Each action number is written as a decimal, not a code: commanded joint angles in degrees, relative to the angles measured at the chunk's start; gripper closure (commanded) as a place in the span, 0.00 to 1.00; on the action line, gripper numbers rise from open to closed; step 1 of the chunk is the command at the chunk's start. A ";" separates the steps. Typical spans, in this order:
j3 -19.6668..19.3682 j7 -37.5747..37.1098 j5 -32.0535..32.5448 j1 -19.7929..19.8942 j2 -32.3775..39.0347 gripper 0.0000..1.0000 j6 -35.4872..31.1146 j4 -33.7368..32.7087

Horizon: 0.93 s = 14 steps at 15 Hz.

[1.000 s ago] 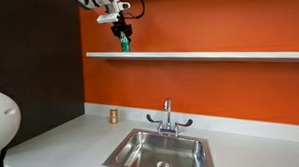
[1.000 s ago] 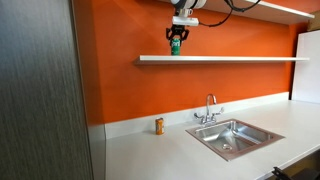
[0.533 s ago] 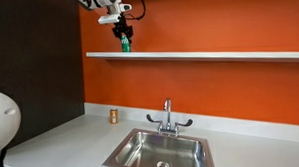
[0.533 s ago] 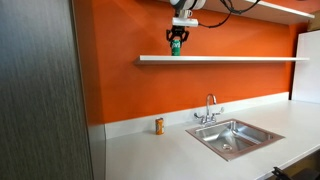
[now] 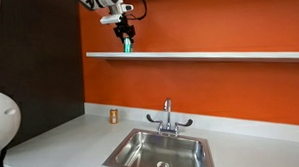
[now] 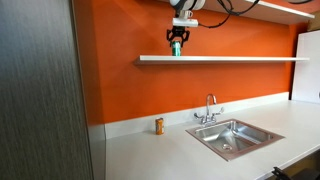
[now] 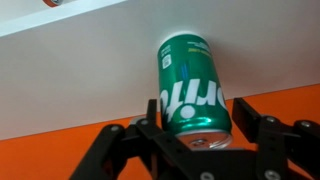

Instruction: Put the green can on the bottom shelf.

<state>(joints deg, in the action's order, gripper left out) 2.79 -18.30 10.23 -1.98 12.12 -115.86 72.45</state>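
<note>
The green can [image 7: 190, 85] stands on the bottom shelf [image 7: 80, 70], a long pale shelf on the orange wall. My gripper [image 7: 197, 108] is around the can with its fingers spread. The right finger stands clear of the can, with a gap showing. The left finger is at the can's side. In both exterior views the gripper [image 5: 125, 34] [image 6: 177, 37] hangs over the can [image 5: 127, 46] [image 6: 177, 49] near the shelf's [image 5: 219, 55] [image 6: 240, 58] end.
A small brown-copper can [image 5: 114, 115] [image 6: 158, 125] stands on the grey countertop by the wall. A steel sink [image 5: 162, 148] [image 6: 235, 138] with a faucet [image 5: 169, 115] lies below the shelf. Another shelf [image 6: 290, 8] runs above.
The gripper has shifted slightly along the shelf, and more of the green can shows below the fingers. The can has also shifted slightly and turned. Nothing else has moved.
</note>
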 commanded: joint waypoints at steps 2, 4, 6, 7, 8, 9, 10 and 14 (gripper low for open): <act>-0.32 -0.80 -0.69 0.14 2.09 0.00 2.44 -4.62; -0.49 -0.96 -0.59 0.05 2.20 0.00 2.48 -4.95; -0.59 -1.26 -0.42 -0.08 2.10 0.00 2.36 -4.79; -0.54 -1.30 -0.26 -0.18 1.76 0.00 2.14 -4.26; -0.45 -1.12 -0.37 -0.20 1.42 0.00 1.97 -3.78; -0.41 -1.31 -0.15 -0.36 0.99 0.00 1.93 -3.15; -0.34 -1.39 -0.16 -0.47 0.54 0.00 1.93 -2.53; -0.26 -1.86 -0.12 -1.03 -0.81 0.00 1.59 -0.50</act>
<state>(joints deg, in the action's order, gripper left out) 2.33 -18.74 10.19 -2.56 13.07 -115.70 70.39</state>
